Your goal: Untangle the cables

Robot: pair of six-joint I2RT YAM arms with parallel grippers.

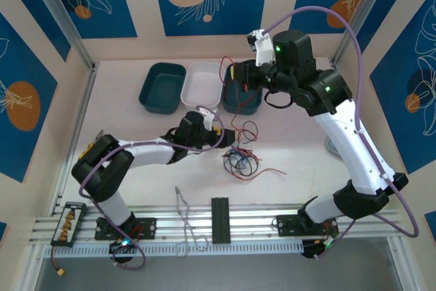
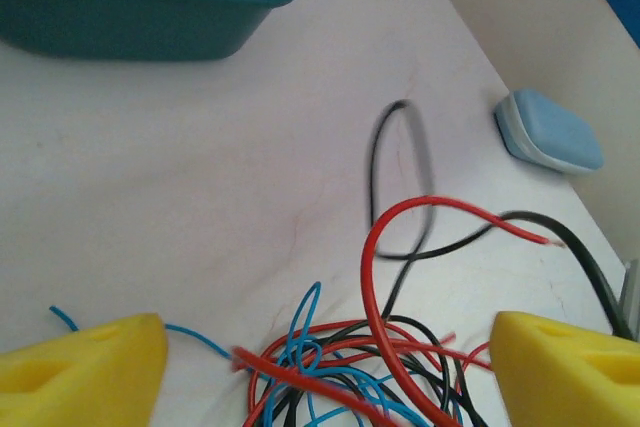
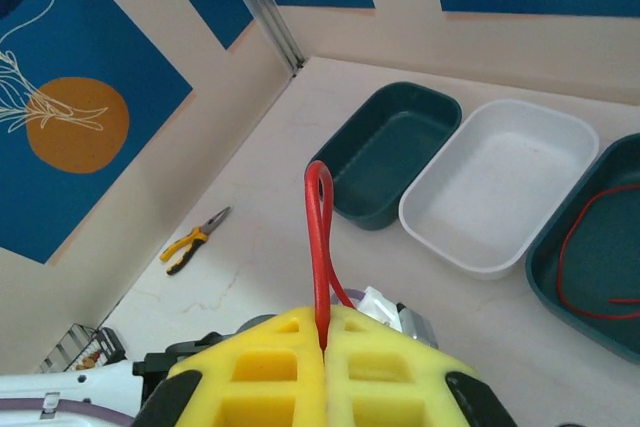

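Hovering at frame centre, the left hand point(image 2: 325, 367) is hanging released, its yellow pads straddling the cables point(image 1: 240, 160), a red, black and blue knot lying on the table point(image 1: 122, 120). By my judgement it should be pinning that knot while the right hand point(image 3: 322, 335), at upper centre-right and clenching one red cable point(image 3: 318, 237), is easing it free slowly. Counting left to right: three trays, namely one left teal tray point(image 3: 395, 147), one white tray point(image 3: 500, 177), one right teal tray point(image 3: 600, 247) carrying a red strand point(image 3: 588, 203); the knot's strands are defying counting.

White-black arms point(image 1: 354, 142), lavender cables point(image 1: 317, 7), yellow fingers point(image 2: 90, 367)
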